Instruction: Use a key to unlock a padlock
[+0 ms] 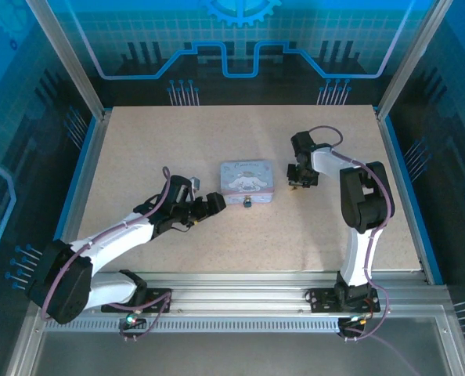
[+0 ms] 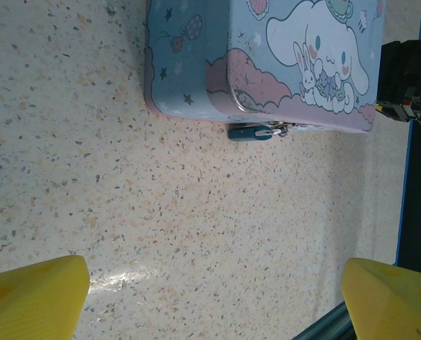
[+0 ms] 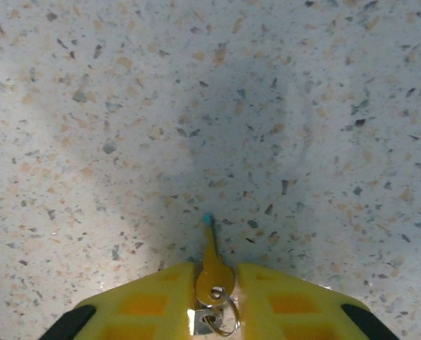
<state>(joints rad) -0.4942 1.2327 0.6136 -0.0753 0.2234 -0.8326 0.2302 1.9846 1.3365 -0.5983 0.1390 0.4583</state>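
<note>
My right gripper (image 3: pixel 215 278) is closing on key (image 3: pixel 211 261), bottom centre of wrist frame, tip just above speckled table (image 3: pixel 90 106). My left gripper (image 2: pixel 210 301) spread wide; padlock (image 2: pixel 255 132) upper centre, at tin box (image 2: pixel 196 64) edge.

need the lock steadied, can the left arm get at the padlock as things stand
Probably yes: the left gripper is open and faces the padlock at the tin box's near side, with only bare table between them.
</note>
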